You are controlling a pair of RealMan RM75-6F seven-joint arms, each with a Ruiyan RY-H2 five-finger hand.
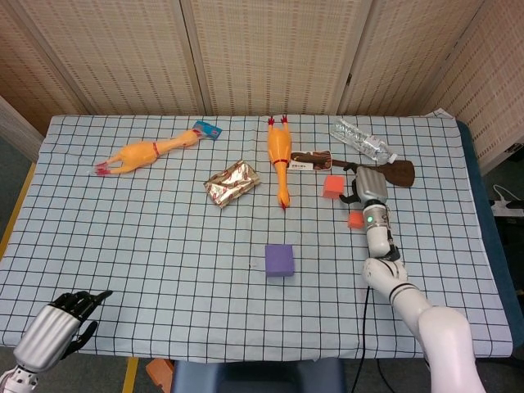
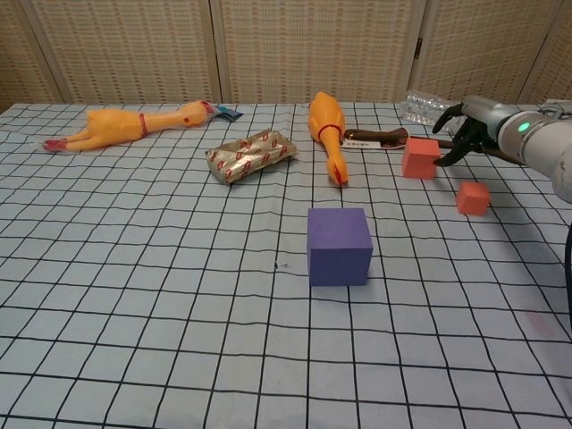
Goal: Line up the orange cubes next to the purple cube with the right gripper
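From the head view, the surface [image 1: 164, 246] is a table under a white cloth ruled with a dark grid, its blue edge showing along the right side. Behind it stand woven beige folding screens [image 1: 270, 53], and grey floor shows at the far left. The purple cube [image 1: 279, 259] sits near the middle of the cloth. The larger orange cube [image 1: 332, 186] lies further back and to the right, and the small orange cube [image 1: 354, 219] lies just in front of it, partly covered by the right arm. The right hand [image 1: 368, 187] hangs just right of the larger orange cube, fingers apart and holding nothing. The left hand [image 1: 56, 323] hovers at the near left corner with its fingers curled loosely; I cannot tell whether it is closed. Two rubber chickens [image 1: 147, 151] [image 1: 280, 155], a foil packet [image 1: 232, 182], a plastic bottle [image 1: 360, 142] and a brown tool [image 1: 385, 169] lie along the back.

From the chest view, the same grid cloth [image 2: 134, 295] fills the frame, with the screens [image 2: 313, 45] behind. The purple cube [image 2: 339, 245] stands in the centre. The right hand [image 2: 460, 130] spreads dark fingers [image 2: 447, 152] just beside the larger orange cube [image 2: 419, 158], not gripping it. The small orange cube [image 2: 473, 197] lies apart, nearer the camera.
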